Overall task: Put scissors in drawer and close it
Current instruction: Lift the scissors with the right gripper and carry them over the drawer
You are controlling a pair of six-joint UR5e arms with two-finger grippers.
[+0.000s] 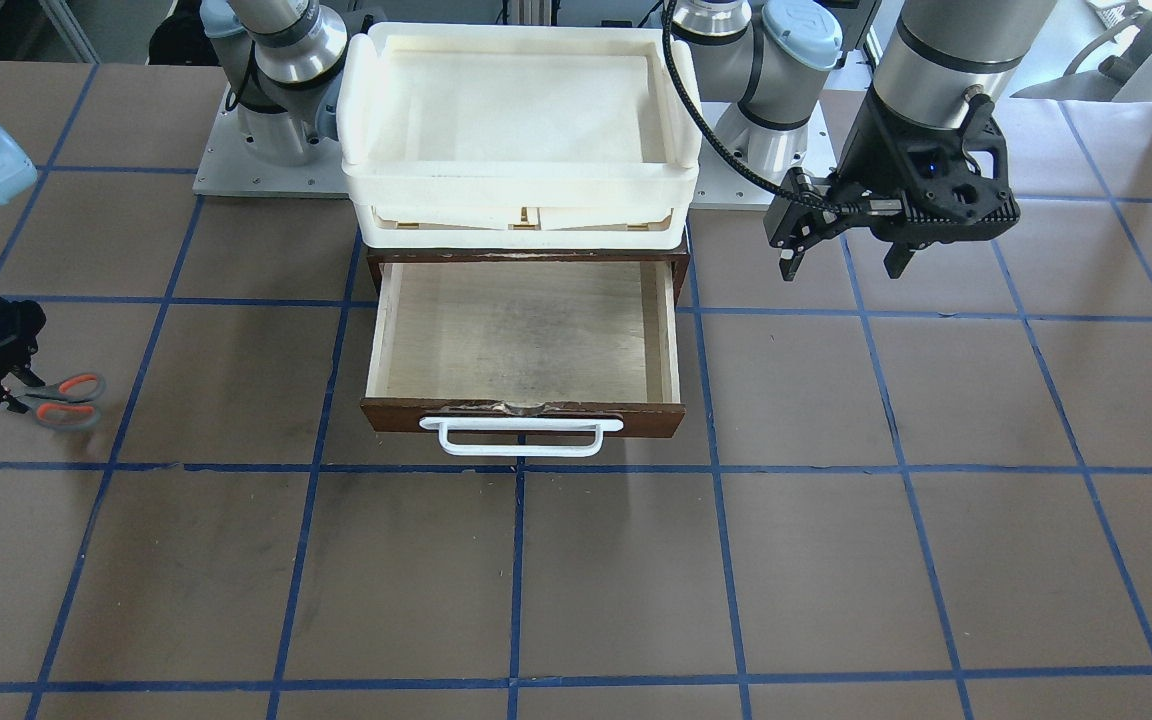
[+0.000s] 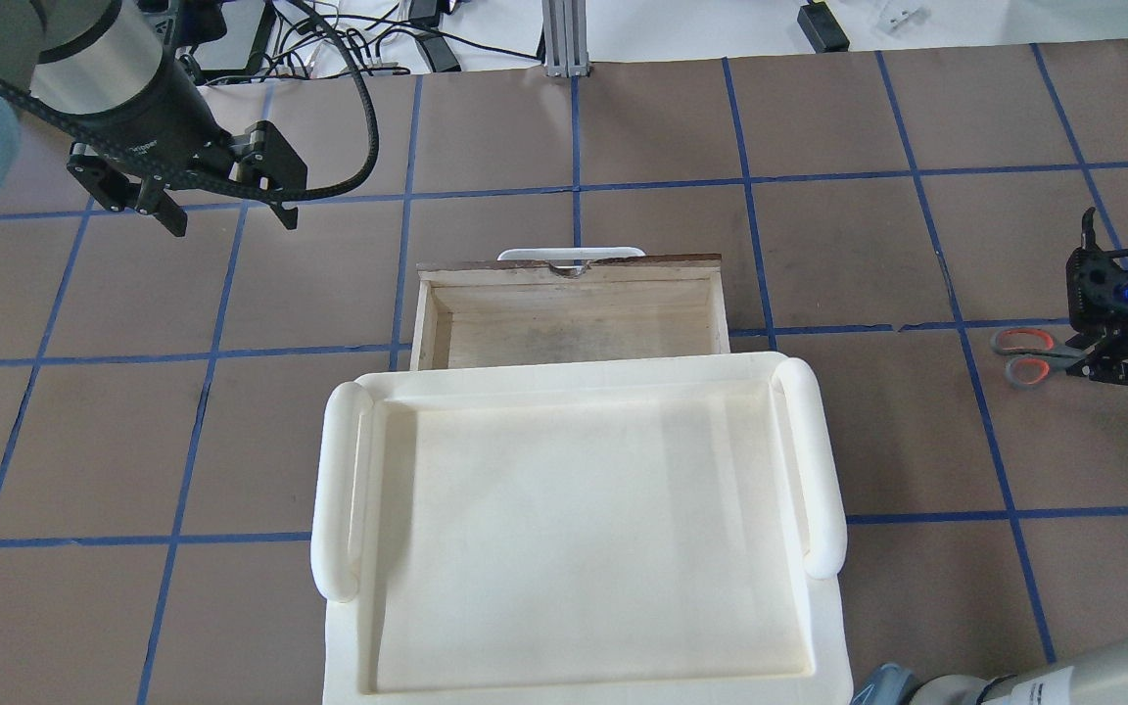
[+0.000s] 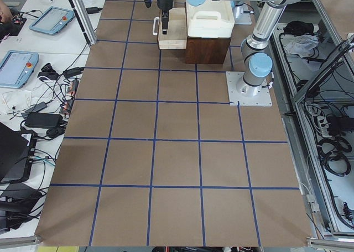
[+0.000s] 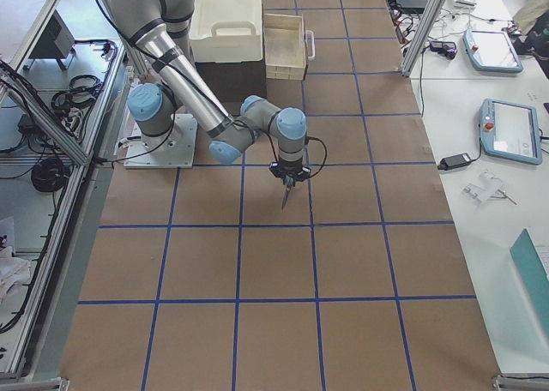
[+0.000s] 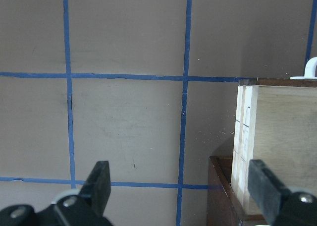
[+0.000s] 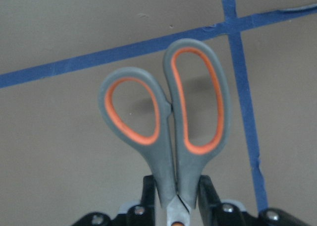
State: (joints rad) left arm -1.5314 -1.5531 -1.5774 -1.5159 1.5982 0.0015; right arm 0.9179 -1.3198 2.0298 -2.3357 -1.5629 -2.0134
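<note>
Clamping scissors (image 6: 166, 159), right gripper (image 6: 177, 191), drawer (image 1: 526, 340) open

Matt grey-handled scissors (image 6: 167, 137), pale plywood drawer (image 1: 526, 340) interior, dark wood front, cream plastic trays (image 2: 574, 382)

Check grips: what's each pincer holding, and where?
The right pincer clamps the scissors on the handle shanks, between finger loops and pivot. The left pincer is open and empty.

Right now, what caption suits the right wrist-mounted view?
Right gripper shut on grey, orange-lined scissors over the blue-taped table.
</note>
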